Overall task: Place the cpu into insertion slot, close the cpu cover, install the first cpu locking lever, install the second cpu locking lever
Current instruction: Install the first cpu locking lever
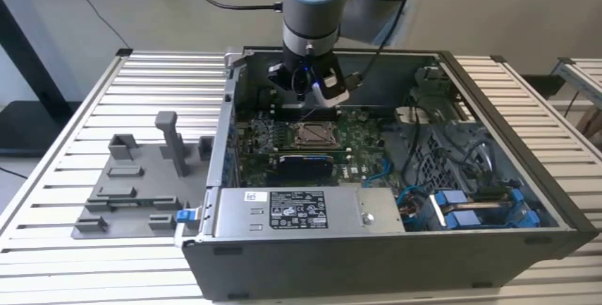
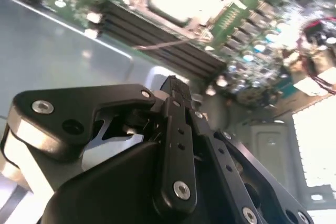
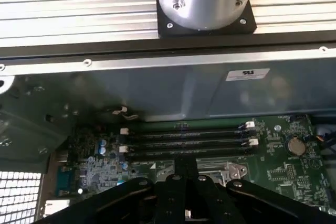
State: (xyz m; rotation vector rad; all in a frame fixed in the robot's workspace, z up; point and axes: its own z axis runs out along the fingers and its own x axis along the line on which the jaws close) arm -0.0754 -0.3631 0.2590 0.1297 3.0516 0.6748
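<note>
Inside the open computer case [image 1: 395, 178], your gripper [image 1: 303, 101] hangs over the far edge of the green motherboard [image 1: 362, 157], just short of the insertion slot [image 1: 311, 134]. In the second wrist view the black fingers [image 2: 176, 129] stand pressed together with nothing visible between them. The insertion slot lies just below and ahead of the gripper, towards the near side of the case; in the exterior view it shows a metallic rim with a tan square in its middle, and you cannot tell whether that is the cpu seated or the bare socket, nor how the cpu cover stands. In the first wrist view the memory slots [image 3: 184, 142] run across the board just beyond the fingertips, with the grey case wall [image 3: 173, 90] behind them. Beside the slot, nearer the camera, sits a dark card in its own slot [image 1: 299, 157]. The case rests on a table of pale slatted aluminium profiles [image 1: 113, 101]; to the exterior view's left of the gripper a grey fixture plate [image 1: 132, 185] with upright blocks lies on the slats
</note>
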